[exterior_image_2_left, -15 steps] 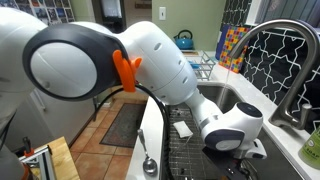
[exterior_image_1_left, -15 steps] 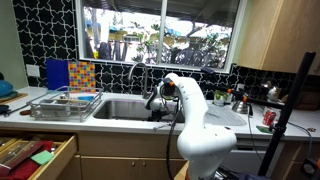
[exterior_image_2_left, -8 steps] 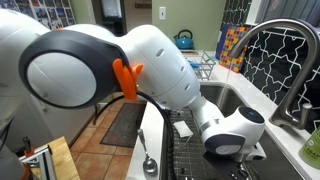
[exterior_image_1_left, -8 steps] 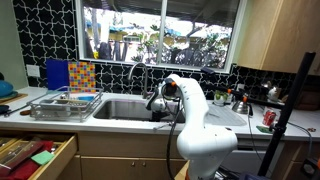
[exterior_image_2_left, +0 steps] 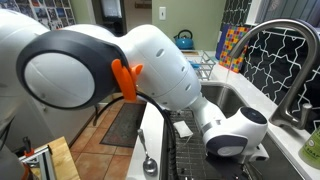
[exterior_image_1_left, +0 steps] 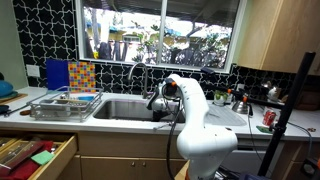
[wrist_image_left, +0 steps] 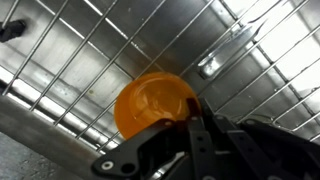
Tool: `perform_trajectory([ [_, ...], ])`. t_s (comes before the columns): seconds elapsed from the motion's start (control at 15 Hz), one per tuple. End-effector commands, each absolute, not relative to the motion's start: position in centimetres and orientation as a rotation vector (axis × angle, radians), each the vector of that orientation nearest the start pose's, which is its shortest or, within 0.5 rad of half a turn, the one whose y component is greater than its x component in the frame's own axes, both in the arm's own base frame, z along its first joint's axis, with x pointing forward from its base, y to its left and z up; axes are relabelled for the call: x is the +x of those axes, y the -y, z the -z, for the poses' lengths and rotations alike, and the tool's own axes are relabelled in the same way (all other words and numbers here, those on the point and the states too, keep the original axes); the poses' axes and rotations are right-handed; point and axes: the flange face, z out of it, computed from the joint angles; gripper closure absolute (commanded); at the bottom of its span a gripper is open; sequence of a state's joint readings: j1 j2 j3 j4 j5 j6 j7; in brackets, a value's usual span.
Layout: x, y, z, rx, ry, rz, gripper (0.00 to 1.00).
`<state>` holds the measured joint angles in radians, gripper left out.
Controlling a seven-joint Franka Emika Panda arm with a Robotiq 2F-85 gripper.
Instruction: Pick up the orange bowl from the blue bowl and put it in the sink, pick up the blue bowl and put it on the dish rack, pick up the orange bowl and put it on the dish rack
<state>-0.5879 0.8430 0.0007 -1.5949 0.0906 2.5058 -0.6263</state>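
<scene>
The orange bowl point(wrist_image_left: 150, 105) sits upright on the wire grid point(wrist_image_left: 80, 70) at the bottom of the sink point(exterior_image_1_left: 120, 108). My gripper point(wrist_image_left: 192, 112) is down in the sink and shut on the bowl's near rim, with the black fingers point(wrist_image_left: 205, 135) pinching its edge. In both exterior views the white arm point(exterior_image_1_left: 195, 120) bends into the basin, and its wrist point(exterior_image_2_left: 235, 148) hides the jaws and the bowl. The dish rack point(exterior_image_1_left: 65, 104) stands on the counter beside the sink. The blue bowl is in the dish rack.
A curved faucet point(exterior_image_1_left: 140, 72) rises behind the sink, close to the wrist. A red can point(exterior_image_1_left: 267, 118) and bottles stand on the counter past the arm. A drawer point(exterior_image_1_left: 35, 155) hangs open below the rack. A spoon point(exterior_image_2_left: 148, 165) lies on the counter edge.
The jaws have gone from open to shut on the orange bowl's rim. The wrist has settled slightly in the sink; the arm otherwise holds its place.
</scene>
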Motion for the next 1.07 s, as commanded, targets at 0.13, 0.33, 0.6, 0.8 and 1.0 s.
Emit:
perform_trajectory([
  [0.13, 57.3, 38.4, -16.7, -3.178, 0.09, 0.036, 0.99],
  [0.33, 56.9, 36.3, -19.3, -3.16, 0.191, -0.07, 0.99],
  [0.6, 56.8, 31.3, -23.9, -3.147, 0.375, -0.083, 0.99],
  [0.8, 57.0, 27.7, -27.0, -3.161, 0.406, -0.033, 0.99],
  [1.0, 56.9, 23.8, -29.9, -3.155, 0.57, 0.019, 0.99],
])
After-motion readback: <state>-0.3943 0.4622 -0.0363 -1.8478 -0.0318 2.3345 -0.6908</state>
